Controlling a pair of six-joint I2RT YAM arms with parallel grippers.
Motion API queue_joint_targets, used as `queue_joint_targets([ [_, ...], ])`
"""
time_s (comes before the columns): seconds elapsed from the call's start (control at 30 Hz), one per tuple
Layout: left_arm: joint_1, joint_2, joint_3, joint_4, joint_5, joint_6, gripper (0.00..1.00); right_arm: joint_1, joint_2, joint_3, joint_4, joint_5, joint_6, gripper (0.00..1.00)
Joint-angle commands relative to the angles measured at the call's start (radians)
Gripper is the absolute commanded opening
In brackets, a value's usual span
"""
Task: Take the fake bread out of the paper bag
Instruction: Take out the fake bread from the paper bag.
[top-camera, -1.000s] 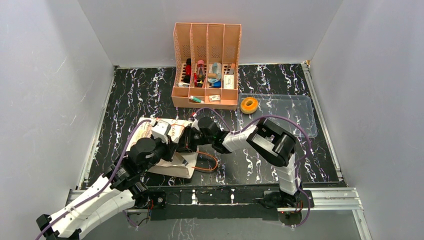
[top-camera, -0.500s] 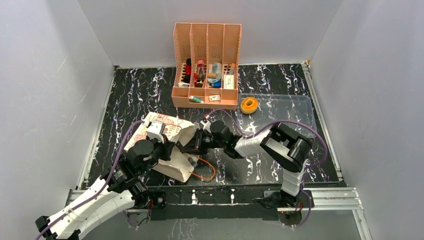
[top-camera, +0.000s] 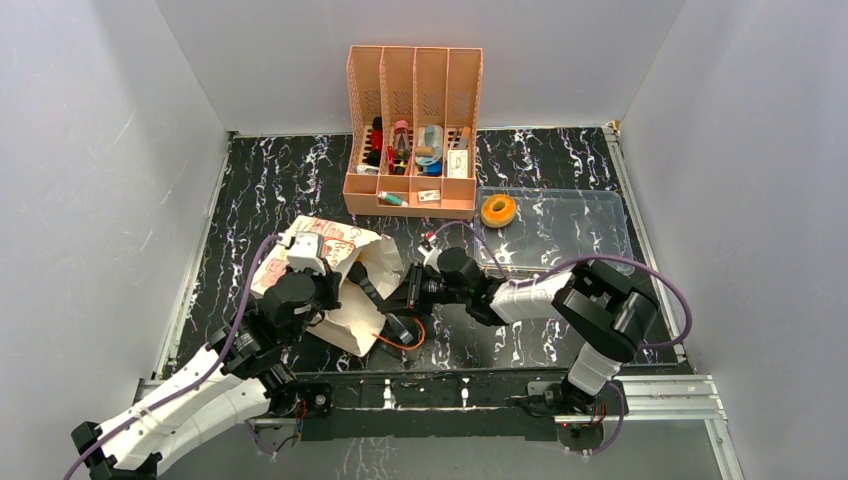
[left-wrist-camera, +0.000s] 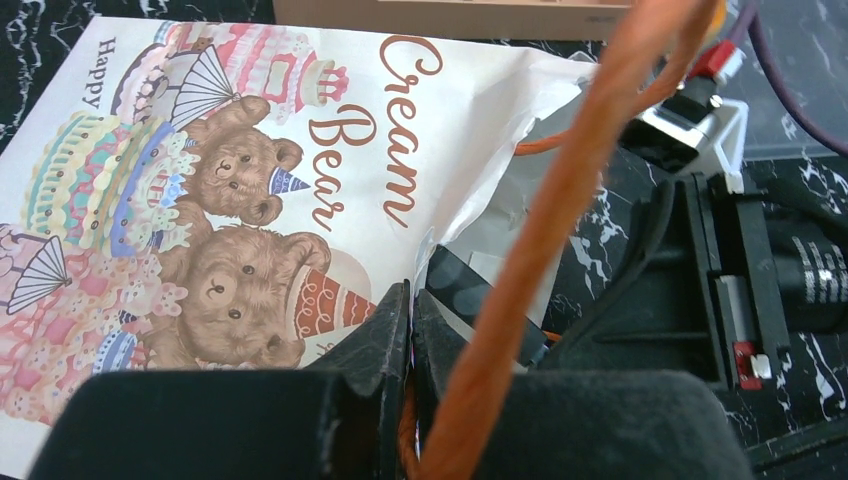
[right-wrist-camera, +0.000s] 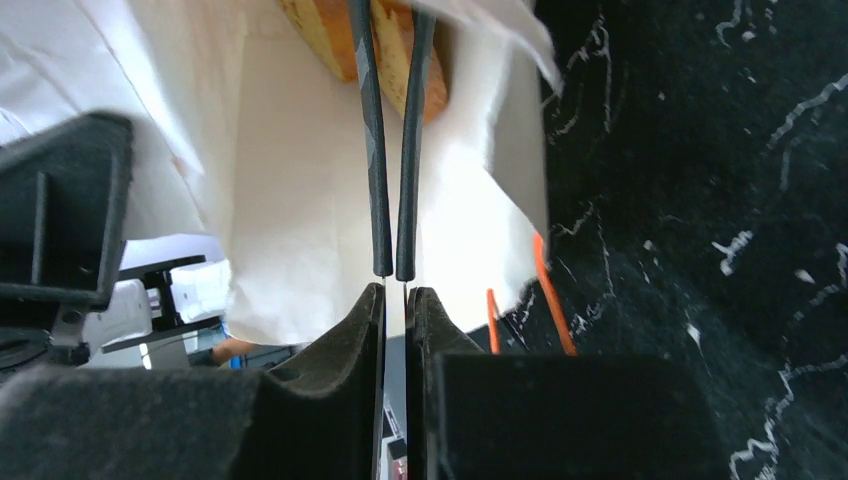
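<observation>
Toward the near left of the black marbled table (top-camera: 250, 190), the paper bag (left-wrist-camera: 400, 100) is seen with its printed face up. The left gripper (left-wrist-camera: 410, 300) is pressed together on the paper rim of the bag's mouth. At the bag's mouth the right gripper (right-wrist-camera: 395, 290) is closed to a thin slit; whether anything is pinched cannot be told. Just inside the mouth a long loaf (right-wrist-camera: 325, 25) is visible. One bread ring (top-camera: 497, 210) lies in the clear tray (top-camera: 590, 225).
</observation>
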Motion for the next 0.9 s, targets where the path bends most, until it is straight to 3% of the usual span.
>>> queue_joint_targets([
  [0.0,0.000,0.001,0.047,0.023,-0.138,-0.031,0.00,-0.006,-0.074,-0.030,-0.038,0.046,-0.026,0.00],
  [0.4,0.000,-0.014,0.053,-0.019,-0.253,-0.080,0.00,0.041,-0.265,-0.052,-0.226,0.184,-0.066,0.00],
  [0.87,0.000,0.022,0.042,-0.058,-0.281,-0.062,0.00,0.102,-0.478,-0.077,-0.446,0.368,-0.103,0.00],
])
